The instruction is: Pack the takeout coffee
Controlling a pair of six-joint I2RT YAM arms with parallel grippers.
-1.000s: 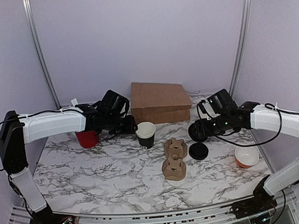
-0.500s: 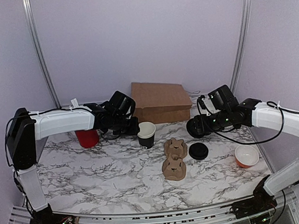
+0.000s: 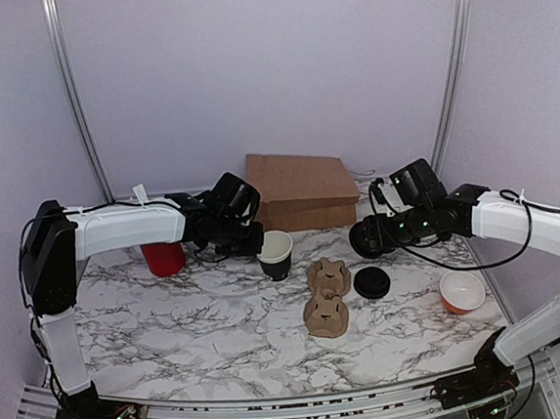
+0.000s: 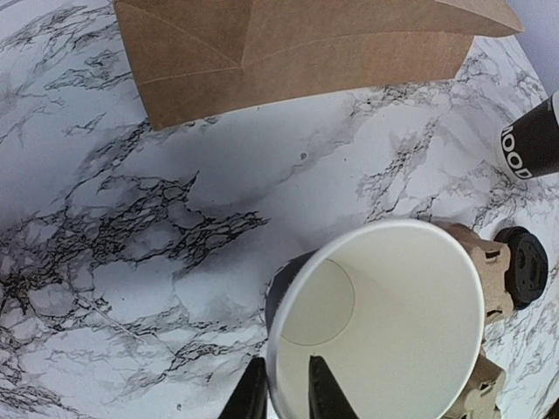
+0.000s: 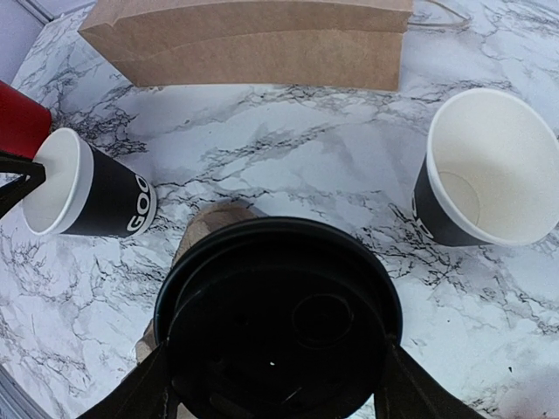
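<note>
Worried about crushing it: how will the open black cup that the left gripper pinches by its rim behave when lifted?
The open cup looks empty, so it is probably light. The left gripper pinches only the thin paper rim, which may buckle. The cup stands upright now, but it could swing or tip.

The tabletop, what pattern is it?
Tabletop: white marble, dark veins; left wrist view shows best.

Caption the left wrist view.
Left tool pinches the white rim of an open black paper cup before a brown paper bag.
</note>
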